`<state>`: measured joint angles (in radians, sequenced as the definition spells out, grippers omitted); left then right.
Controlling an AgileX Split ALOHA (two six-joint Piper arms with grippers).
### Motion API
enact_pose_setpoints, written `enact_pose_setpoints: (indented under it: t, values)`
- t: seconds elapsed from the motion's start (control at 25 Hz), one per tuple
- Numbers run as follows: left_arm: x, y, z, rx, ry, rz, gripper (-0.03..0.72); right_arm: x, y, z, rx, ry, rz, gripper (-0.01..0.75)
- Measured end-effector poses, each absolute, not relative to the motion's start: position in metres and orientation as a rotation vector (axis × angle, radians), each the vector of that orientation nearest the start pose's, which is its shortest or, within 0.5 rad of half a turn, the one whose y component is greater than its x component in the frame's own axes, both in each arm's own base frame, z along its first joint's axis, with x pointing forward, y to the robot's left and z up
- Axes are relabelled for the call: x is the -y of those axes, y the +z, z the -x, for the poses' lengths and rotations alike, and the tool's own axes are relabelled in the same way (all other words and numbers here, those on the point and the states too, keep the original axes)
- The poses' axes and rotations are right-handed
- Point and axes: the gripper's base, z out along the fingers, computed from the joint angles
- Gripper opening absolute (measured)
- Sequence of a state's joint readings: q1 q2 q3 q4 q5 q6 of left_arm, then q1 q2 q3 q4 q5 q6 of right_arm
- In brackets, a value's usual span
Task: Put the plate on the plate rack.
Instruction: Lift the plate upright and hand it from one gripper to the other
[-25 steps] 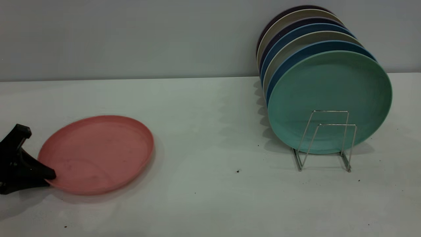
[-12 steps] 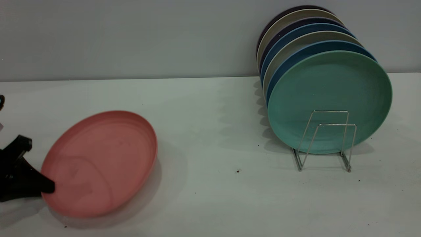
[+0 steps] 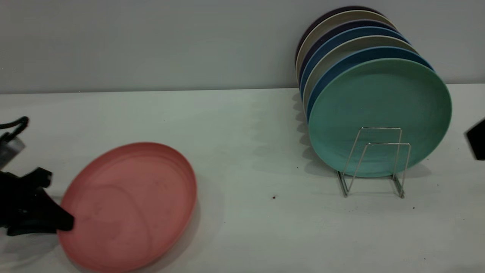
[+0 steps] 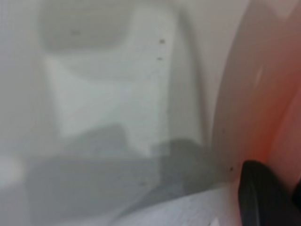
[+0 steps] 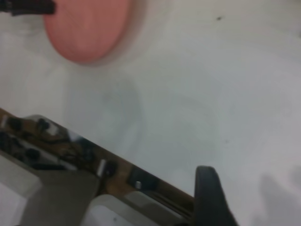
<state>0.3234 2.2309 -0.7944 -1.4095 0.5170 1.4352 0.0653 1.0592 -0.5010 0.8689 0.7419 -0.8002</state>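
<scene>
One white bench (image 3: 242, 151), broad and pale, carries everything, with a grey wall behind it.

Seven plates, roughly, stand on edge at far right in a leaning row, dark, cream and blue ones behind a mint-green plate (image 3: 379, 110) at the front.

One salmon-pink plate (image 3: 129, 206), near left, is tilted with its far rim lifted and its face turned up and toward the left; whether its near edge touches the bench cannot be told. It is well apart from the rack.

One plate rack (image 3: 373, 163), thin silver wire, shows two upright loops free in front of the mint-green plate.

One left tool (image 3: 62, 223), black, at the near left edge, is pinching the pink plate's left rim; the left wrist view shows a dark fingertip (image 4: 263, 195) pressed to the rim.

One right tool (image 3: 477, 138), a dark shape at the far right edge; whether it is spread or pressed together cannot be told.

Progress: grasp made and plate tipped up. Remaining, by judgement: carry across to the right, stand it on edge, seat it in a free loop, release.
</scene>
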Motion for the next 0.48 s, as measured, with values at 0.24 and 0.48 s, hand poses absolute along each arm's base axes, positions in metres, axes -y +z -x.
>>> enact_pose_setpoints:
  t: [0.24,0.48]
  values:
    - [-0.028,0.008,-0.298,-2.800,-0.682,0.229,0.014,-0.062,0.211,-0.187,-2.476,0.748,0.348,0.494]
    - [-0.029,0.022,-0.306,-2.727,-0.655,0.254,0.014,-0.063,0.197,-0.194,-2.526,0.777,0.343,0.494]
